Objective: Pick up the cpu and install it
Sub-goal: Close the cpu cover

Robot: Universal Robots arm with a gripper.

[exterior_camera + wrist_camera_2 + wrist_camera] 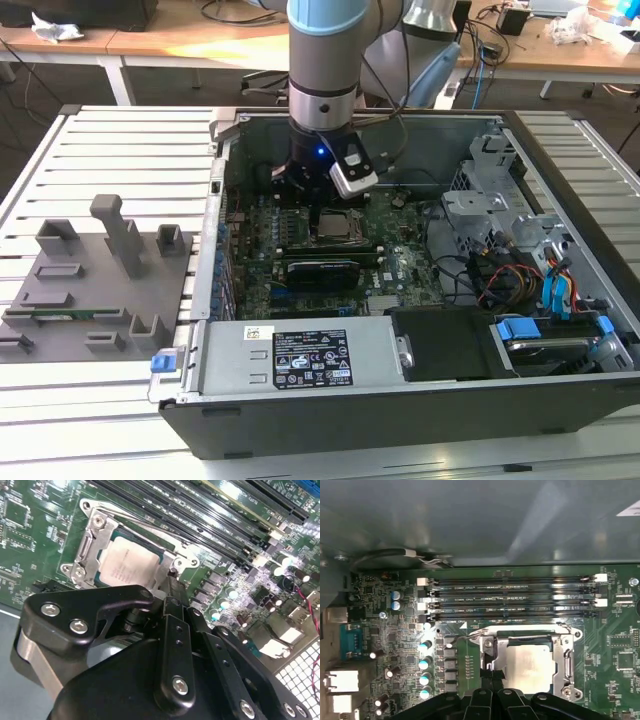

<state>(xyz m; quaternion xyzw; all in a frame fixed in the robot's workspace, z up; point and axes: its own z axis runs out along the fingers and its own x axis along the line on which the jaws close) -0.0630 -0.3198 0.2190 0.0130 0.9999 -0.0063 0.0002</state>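
- The cpu (532, 667) lies flat inside the socket frame (570, 667) on the motherboard (615, 630), silver top up. Its edges look parallel with the frame in both wrist views.
- The frame's hold-down plate lies down around the cpu. A thin wire lever (465, 636) juts out at the corner on the memory-slot side.
- The gripper (170, 587) hangs right over the socket, its tip at the side of the socket facing the capacitors. It is fully shut and grips nothing.
- Risk, as I judge it: if the chip is not fully down in its seat, any push or sideways drag could tilt it and damage the contacts beneath.
- Second risk: the black linkage is low and wide, so a swing could catch the wire lever or the raised frame edge.
- Tight sides: the memory slots (510, 597) run just beside the frame, and a row of capacitors (425, 665) stands near its other flank.
- The case wall (470, 520) rises beyond the slots. In the exterior view a drive cage (480, 200) and cables (500, 275) crowd the exterior view's right.
- Open room is straight up, since the case (300, 420) has no lid. The slatted bench (120, 140) holds a grey fixture (100, 270) well apart.
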